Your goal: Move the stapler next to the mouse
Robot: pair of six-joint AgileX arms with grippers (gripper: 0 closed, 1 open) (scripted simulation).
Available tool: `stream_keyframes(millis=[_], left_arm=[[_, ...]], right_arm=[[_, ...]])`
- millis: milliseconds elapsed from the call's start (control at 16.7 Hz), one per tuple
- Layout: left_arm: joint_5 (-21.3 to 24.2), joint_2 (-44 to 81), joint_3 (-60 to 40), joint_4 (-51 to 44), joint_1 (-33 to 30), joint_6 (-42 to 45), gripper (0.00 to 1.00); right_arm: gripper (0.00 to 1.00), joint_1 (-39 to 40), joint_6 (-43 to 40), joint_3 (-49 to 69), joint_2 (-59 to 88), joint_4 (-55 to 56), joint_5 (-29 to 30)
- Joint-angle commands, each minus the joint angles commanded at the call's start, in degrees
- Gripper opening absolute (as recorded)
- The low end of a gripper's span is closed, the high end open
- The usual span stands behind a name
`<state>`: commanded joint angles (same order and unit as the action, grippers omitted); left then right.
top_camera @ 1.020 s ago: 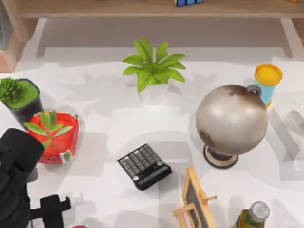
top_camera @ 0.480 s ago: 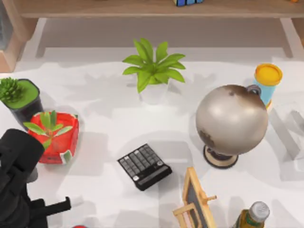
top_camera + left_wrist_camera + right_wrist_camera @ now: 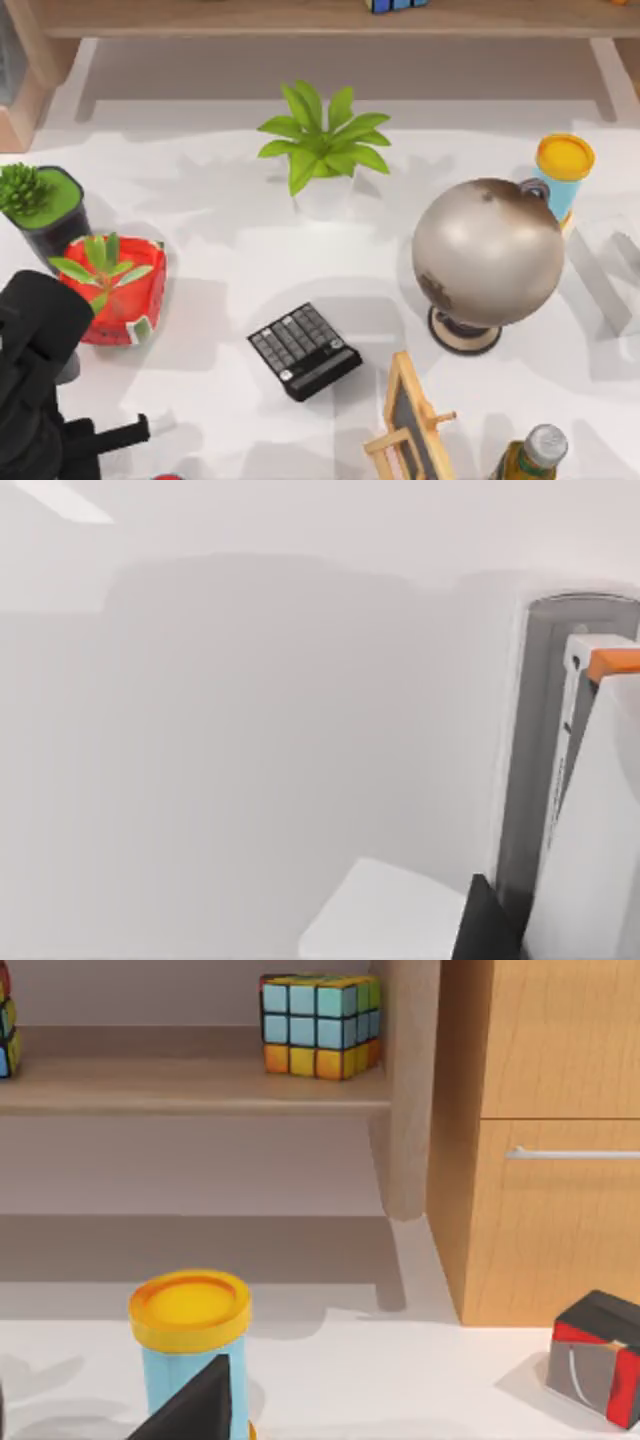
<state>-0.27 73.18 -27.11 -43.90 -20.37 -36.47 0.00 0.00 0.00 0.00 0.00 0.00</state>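
Left gripper (image 3: 135,432): black, low at the near left corner of the white table (image 3: 230,270), at the end of the bulky black left arm (image 3: 35,380). How far its fingers stand apart cannot be told, nor whether they hold anything.

Left wrist view: pale table surface, plus a grey and white upright piece with an orange tip (image 3: 612,662); what this piece is cannot be told.

Beyond the gripper, close: red square pot with a green succulent (image 3: 115,285); farther back, dark pot with a spiky green plant (image 3: 40,205).

To the gripper's right, near: black calculator with grey keys (image 3: 303,350), lying flat. Farther right: small wooden easel with a dark board (image 3: 410,420), a bottle with a silver cap (image 3: 530,455), and a grey-beige globe on a round base (image 3: 488,255).

Far right, behind the globe: blue cylinder with a yellow lid (image 3: 565,170) (image 3: 190,1345).

Back centre: leafy green plant (image 3: 322,140).

Right wrist view: multicoloured puzzle cube (image 3: 318,1022) on a wooden shelf (image 3: 190,1085), wooden cabinet with a metal handle (image 3: 545,1150), red and black box (image 3: 595,1360) on the table.

Stapler and mouse: not identifiable; their places cannot be told.
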Motion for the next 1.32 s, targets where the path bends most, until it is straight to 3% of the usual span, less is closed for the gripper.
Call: stream_keyframes(millis=[420,1080,1320], left_arm=[[-2.2,-2.8,-3.3,-5.4,-0.6,-1.5,0.00],[0.1,-4.2,-4.6,-9.2,0.0,0.0,0.00],[-0.5,-1.4,-9.9,-11.4,4.1,4.3,0.00]], right_arm=[[1.00,0.0,0.0,0.0,0.0,0.0,0.0],[1.00,0.0,0.0,0.0,0.0,0.0,0.0],[1.00,0.0,0.0,0.0,0.0,0.0,0.0]])
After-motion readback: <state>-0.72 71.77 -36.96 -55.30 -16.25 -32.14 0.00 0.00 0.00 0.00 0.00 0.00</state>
